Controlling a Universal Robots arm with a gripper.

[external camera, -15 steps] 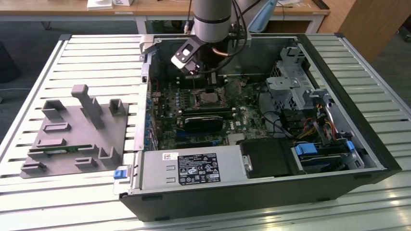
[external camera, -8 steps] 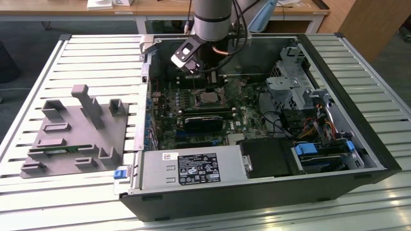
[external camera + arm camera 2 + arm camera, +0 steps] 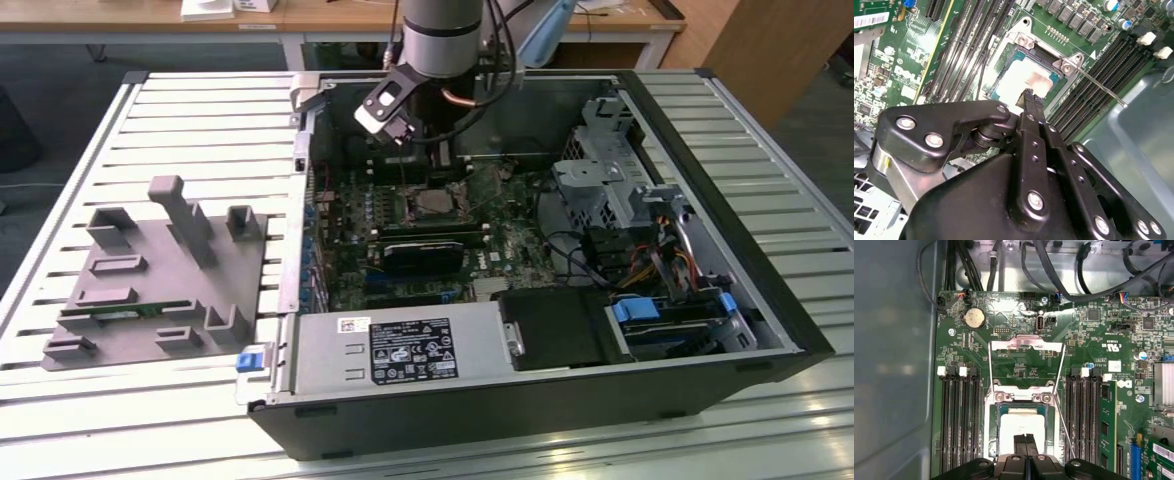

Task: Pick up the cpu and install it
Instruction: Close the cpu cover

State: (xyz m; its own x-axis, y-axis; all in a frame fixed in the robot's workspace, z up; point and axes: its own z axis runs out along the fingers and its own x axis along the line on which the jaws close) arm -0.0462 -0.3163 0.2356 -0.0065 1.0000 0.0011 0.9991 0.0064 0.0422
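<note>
Inside, the small flat square cpu [image 3: 1015, 426] with its shiny silver metal top already lies in the metal-rimmed socket [image 3: 990, 432] near the middle of the green motherboard [image 3: 1094, 335]. In the exterior view it sits towards the far half of the open black computer case [image 3: 721, 160]. The black gripper [image 3: 1025, 439] hangs directly over it. Its two fingers [image 3: 1020, 441] are pressed together with nothing between them, and whether their tips touch the chip's top or hover just off it is unclear. Since nothing grips the chip, it appears to rest in the socket by its own weight.

The silver hinged retention frame [image 3: 1026, 342] is swung up and away from the socket, and the thin wire lever [image 3: 1063, 425] stands free beside it. That is most likely why the chip could go in, and it suggests the clamping step is not yet done.

On the near side of the case, the grey box-shaped power supply [image 3: 320, 360] carries a white printed label [image 3: 407, 355]. The board has white markings too, but I leave all of this print unread. At the exterior view's left, a grey moulded fixture tray [image 3: 147, 270] on the pale slatted table [image 3: 200, 130] holds a long green memory stick [image 3: 127, 314], well apart from the work.
</note>
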